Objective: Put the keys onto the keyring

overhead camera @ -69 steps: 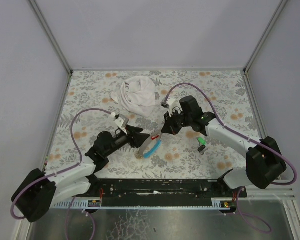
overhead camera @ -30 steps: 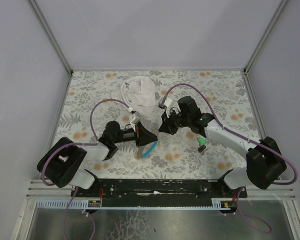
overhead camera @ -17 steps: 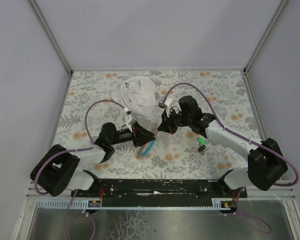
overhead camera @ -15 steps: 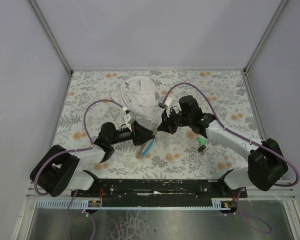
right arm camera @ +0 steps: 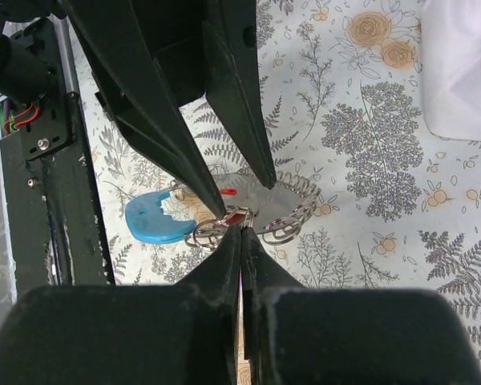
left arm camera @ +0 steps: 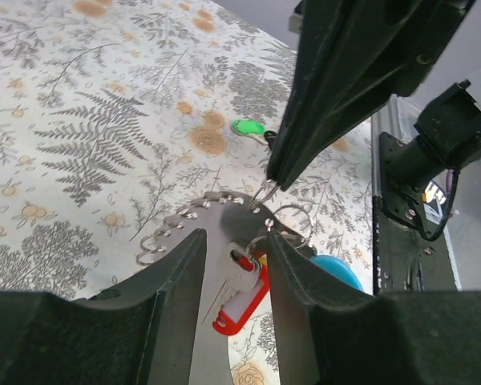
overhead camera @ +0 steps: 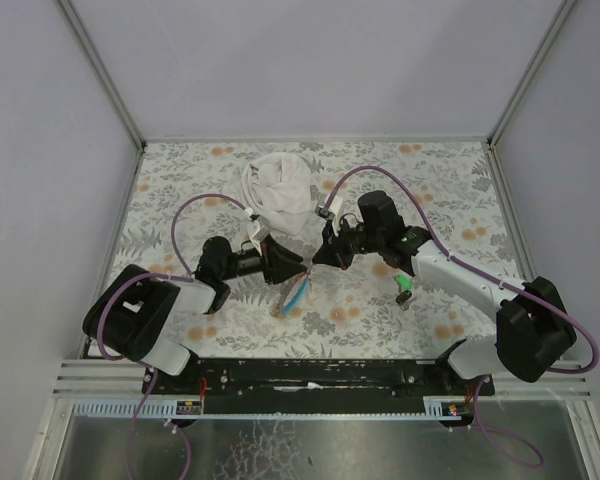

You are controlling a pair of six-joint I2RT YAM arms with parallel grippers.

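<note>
The keyring's grey strap (right arm camera: 274, 199) hangs above the table with its light-blue piece (right arm camera: 155, 219) and thin metal rings (right arm camera: 209, 234). It shows in the top view (overhead camera: 297, 291) too. My right gripper (right arm camera: 241, 230) is shut on one small ring; in the left wrist view its tips (left arm camera: 274, 178) pinch that ring. My left gripper (left arm camera: 236, 241) is open, its jaws straddling the red key (left arm camera: 242, 296), which hangs on a ring over the strap (left arm camera: 194, 218). The green key (overhead camera: 404, 287) lies loose to the right, also in the left wrist view (left arm camera: 246, 127). No yellow key shows.
A white cloth (overhead camera: 279, 189) lies crumpled at the back centre of the floral table (overhead camera: 180, 180), with its corner in the right wrist view (right arm camera: 461, 72). The two grippers (overhead camera: 302, 263) nearly touch tip to tip. The black mounting rail (overhead camera: 320, 375) runs along the near edge.
My left gripper has turned a little, keeping its jaws over the keyring and red key. My right gripper has barely moved, staying at the ring.
</note>
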